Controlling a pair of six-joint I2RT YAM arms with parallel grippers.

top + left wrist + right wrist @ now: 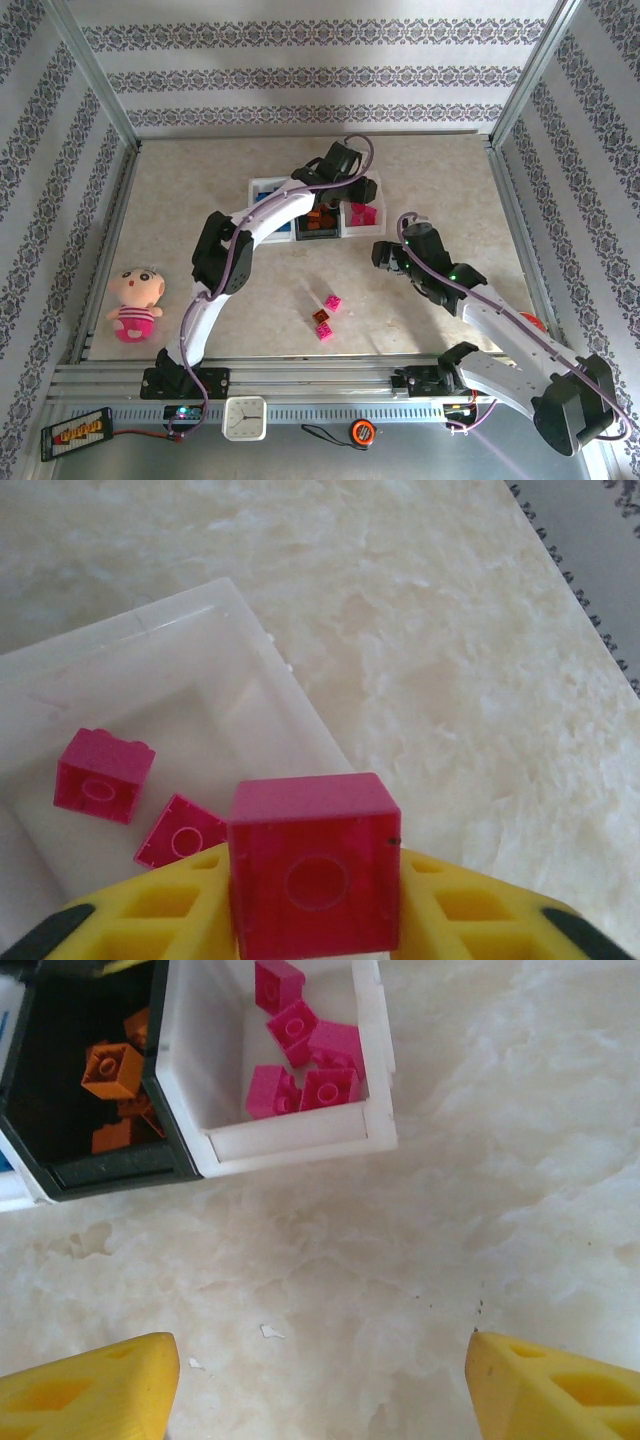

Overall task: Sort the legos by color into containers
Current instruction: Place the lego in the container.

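The left gripper (318, 905) clamps a pink lego (315, 860) by its flat sides above the white bin (262, 630). It is likely hard, light and slick. The right gripper (320, 1385) gapes empty.

Our left arm (270, 215) arches up from its base, bent at the elbow, and stretches far forward and to the right with the wrist tipped down. The left gripper (315, 915) has a pink lego (315, 865) between its yellow fingers (150, 915), touching both. Our right arm (500, 320) folds at the elbow and is raised, pointing forward and left. The right gripper (320, 1390) looks down, its jaws wide apart.
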